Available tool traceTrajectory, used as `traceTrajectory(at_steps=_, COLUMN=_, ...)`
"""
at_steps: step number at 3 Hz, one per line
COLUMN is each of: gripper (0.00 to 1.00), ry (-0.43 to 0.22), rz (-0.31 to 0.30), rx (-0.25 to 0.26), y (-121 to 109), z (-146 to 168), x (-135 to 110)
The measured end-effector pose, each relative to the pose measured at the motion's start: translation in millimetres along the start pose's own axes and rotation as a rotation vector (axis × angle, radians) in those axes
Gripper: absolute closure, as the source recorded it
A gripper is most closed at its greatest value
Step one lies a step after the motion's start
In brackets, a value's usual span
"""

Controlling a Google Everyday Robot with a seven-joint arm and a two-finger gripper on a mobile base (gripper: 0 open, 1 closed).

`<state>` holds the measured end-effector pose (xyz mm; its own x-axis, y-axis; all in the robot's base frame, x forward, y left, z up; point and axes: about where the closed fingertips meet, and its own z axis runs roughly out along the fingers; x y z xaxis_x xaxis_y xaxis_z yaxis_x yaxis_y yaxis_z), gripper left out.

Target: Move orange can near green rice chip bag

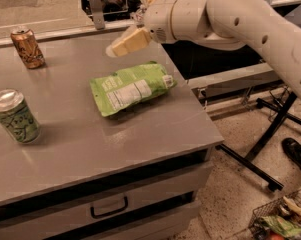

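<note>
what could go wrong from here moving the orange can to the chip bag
The tool hovers above the back of the table, just behind the green rice chip bag, far from the orange can in the back left corner. A low sweep across might drag the bag. The upright can may tip if bumped off-centre. The pale green can at front left might be grabbed by mistake.

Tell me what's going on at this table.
The robot's arm reaches over the table with its gripper hovering over the far side, just beyond the bag lying mid-table. The orange can, which has to go near the bag, stands upright at the far left corner, untouched and well apart from it. A green can stands at the near left.
</note>
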<state>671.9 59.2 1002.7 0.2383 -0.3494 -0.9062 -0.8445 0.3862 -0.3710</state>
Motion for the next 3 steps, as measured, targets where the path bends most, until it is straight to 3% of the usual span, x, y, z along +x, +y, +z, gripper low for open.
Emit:
traceTrajectory(at_steps=1, gripper=0.00, ry=-0.037, rz=0.042, rx=0.042, y=-14.4, z=35.9, x=12.0)
traceTrajectory(at_steps=3, gripper=0.00, ry=-0.058, rz=0.149, rx=-0.004, y=-25.4, z=119.9, x=21.7)
